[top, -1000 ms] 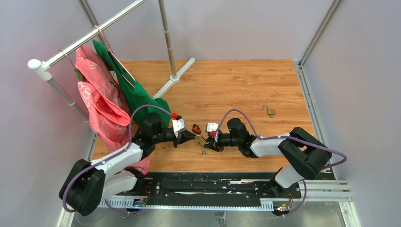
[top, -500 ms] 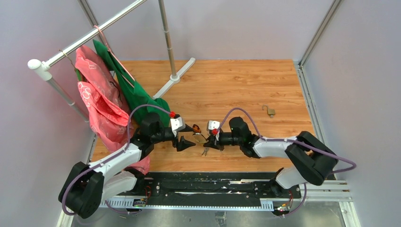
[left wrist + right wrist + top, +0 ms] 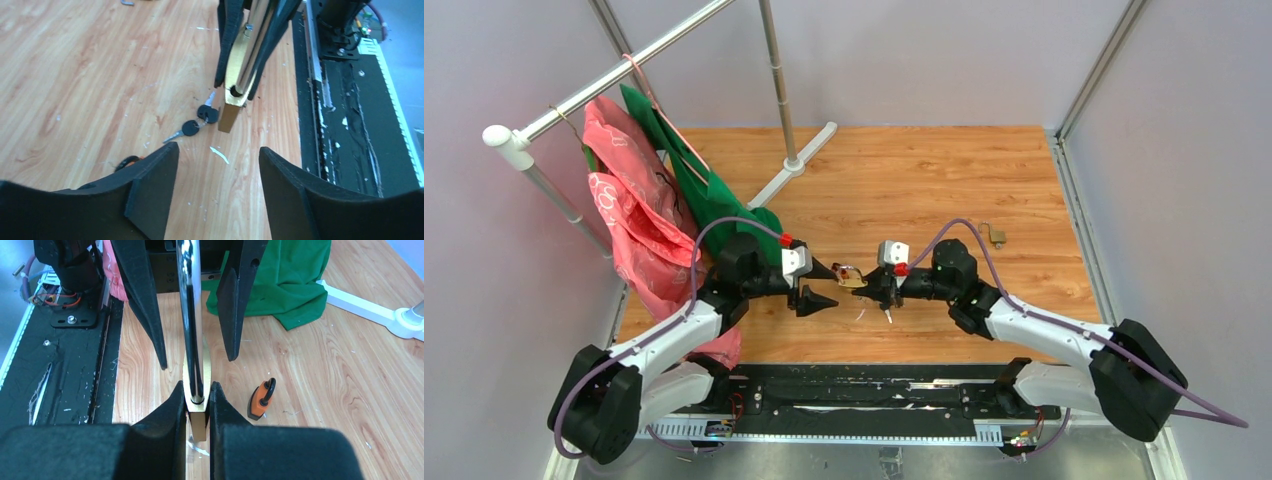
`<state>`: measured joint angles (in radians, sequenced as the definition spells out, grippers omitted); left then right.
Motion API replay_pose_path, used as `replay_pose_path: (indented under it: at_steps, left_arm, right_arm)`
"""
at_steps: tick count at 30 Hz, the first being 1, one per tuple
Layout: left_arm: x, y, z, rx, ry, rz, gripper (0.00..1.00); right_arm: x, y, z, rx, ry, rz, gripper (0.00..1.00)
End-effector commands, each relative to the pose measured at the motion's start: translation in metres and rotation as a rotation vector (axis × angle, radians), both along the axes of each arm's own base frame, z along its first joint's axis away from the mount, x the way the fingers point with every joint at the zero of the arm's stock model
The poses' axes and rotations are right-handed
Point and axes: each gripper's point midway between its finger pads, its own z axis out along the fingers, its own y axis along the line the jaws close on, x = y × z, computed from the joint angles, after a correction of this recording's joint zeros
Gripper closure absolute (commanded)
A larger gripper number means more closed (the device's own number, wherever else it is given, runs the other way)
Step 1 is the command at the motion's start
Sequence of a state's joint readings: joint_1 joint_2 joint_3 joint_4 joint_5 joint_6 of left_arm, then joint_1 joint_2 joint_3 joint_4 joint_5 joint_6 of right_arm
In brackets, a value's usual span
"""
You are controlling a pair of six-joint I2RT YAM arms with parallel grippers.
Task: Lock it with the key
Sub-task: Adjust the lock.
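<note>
A brass padlock (image 3: 195, 390) with a long chrome shackle (image 3: 189, 315) is clamped flat between the fingers of my right gripper (image 3: 197, 386), which is shut on its body. The lock (image 3: 852, 277) is held off the table, shackle pointing at my left gripper (image 3: 832, 285). That gripper (image 3: 216, 149) is open and empty, its fingers (image 3: 141, 305) standing just short of the shackle without touching it. Two black-headed keys (image 3: 200, 120) lie on the table under the padlock (image 3: 235, 85).
A small orange padlock (image 3: 260, 401) lies on the wood just beyond the brass one. A small brass padlock with an open shackle lies at the right. The clothes rack's base (image 3: 799, 163), a green bag (image 3: 714, 200) and pink bags (image 3: 639, 225) fill the left. A black rail (image 3: 854, 385) lines the near edge.
My left gripper opened. My right gripper closed on the padlock's body and raised it; the keys lie on the table.
</note>
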<state>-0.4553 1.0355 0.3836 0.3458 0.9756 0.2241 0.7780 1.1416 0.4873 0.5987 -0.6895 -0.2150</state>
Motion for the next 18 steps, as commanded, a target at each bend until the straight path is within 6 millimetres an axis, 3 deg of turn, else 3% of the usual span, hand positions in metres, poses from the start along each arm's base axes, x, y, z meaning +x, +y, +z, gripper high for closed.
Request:
replay_pose_path:
  at_steps: [1, 7, 15, 18]
  left_arm:
    - [0.012, -0.008, 0.028, -0.035, -0.051, 0.033, 0.35]
    - [0.005, -0.019, 0.048, -0.095, -0.035, 0.018, 0.44]
    - [0.007, -0.019, 0.063, -0.141, -0.037, 0.050, 0.31]
    - [0.009, -0.020, 0.067, -0.177, 0.008, 0.077, 0.31]
  right_arm:
    - [0.007, 0.009, 0.062, 0.132, -0.086, 0.019, 1.00]
    - [0.006, 0.018, 0.092, 0.232, -0.091, 0.051, 1.00]
    - [0.005, 0.022, 0.107, 0.283, -0.078, 0.065, 1.00]
    - [0.004, 0.025, 0.119, 0.320, -0.068, 0.075, 1.00]
